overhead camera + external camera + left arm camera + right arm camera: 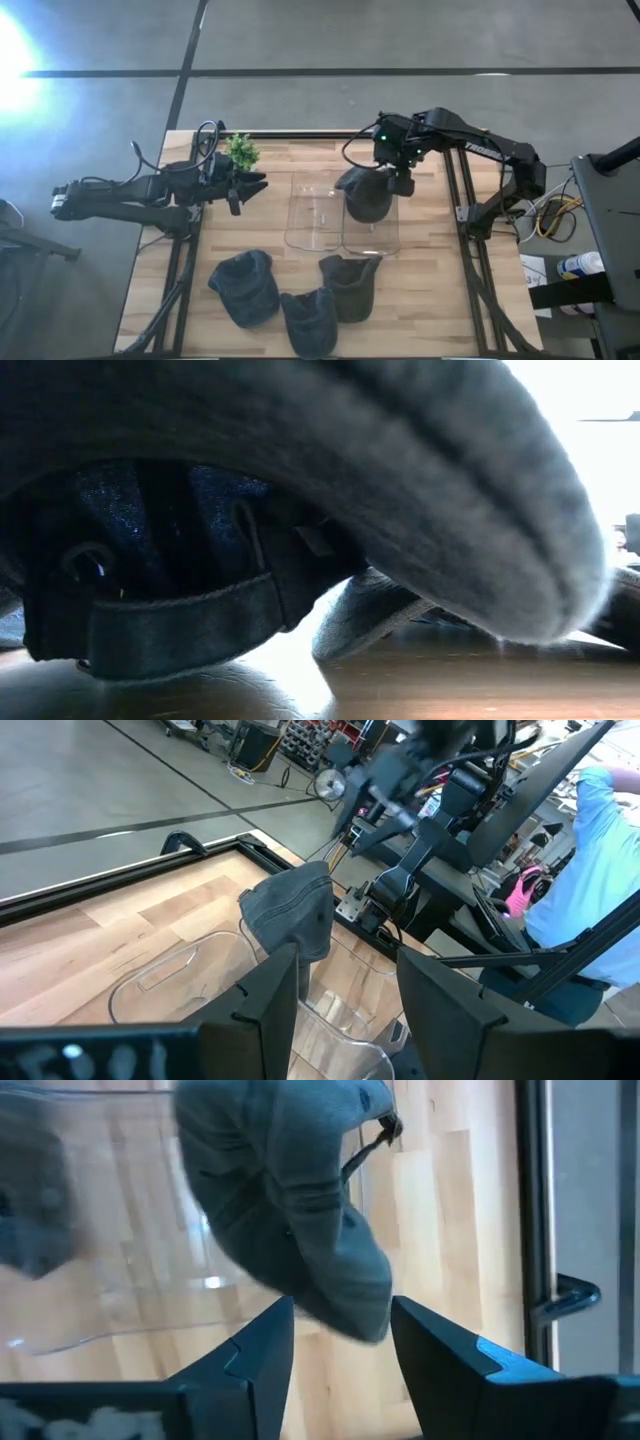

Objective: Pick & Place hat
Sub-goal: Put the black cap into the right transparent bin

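Observation:
A dark grey hat [365,195] is at the right-hand one of two clear plastic bins [318,212] in the middle of the table. In the right wrist view the hat [290,1200] lies beyond the open fingers. The left wrist view shows the same hat [290,910] at a bin. Three more grey hats lie flat near the table's near edge [245,287], [310,320], [350,285]; one of them [300,480] blocks most of the low view. My left gripper [250,186] waits open to the left of the bins, touching nothing. My right gripper holds nothing between its two fingers, coming from above and the table's right. The hat is below the fingers, at the right-hand bin. Whether its lower end touches the bin, I cannot tell.
A small green plant [240,151] stands near the far edge, close to my left gripper. Black frame rails [455,200] run along the table's sides. A person in a blue shirt [600,870] stands beyond the table's right side.

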Tool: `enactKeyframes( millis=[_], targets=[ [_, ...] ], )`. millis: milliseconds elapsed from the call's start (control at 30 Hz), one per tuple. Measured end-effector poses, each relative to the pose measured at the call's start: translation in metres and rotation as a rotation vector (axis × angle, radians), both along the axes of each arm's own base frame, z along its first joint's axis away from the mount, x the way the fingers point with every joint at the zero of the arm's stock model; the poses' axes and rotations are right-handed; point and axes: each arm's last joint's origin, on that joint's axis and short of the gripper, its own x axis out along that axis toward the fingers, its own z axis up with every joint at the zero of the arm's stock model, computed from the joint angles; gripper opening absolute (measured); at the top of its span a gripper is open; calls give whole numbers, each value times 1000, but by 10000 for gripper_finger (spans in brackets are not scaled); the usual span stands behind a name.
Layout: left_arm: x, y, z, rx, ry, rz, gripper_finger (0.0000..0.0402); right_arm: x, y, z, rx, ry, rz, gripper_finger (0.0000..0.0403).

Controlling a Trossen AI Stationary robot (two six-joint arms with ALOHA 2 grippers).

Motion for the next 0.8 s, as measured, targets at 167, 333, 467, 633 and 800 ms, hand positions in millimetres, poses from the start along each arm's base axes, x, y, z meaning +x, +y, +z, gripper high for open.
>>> enactKeyframes(
  millis=[167,333,467,633,800],
  targets=[
    [0,0,0,-2,0,-1,165,-8,25,30,100,-53,-2,166],
    [0,0,0,-2,0,-1,165,-8,65,43,257,-115,63,160],
    [0,0,0,4,2,-4,165,-4,98,41,300,-108,110,150],
    [0,0,0,16,5,-5,165,6,134,30,344,-116,143,142],
    [0,0,0,16,5,-5,165,17,163,16,380,-147,168,137]
  ],
)
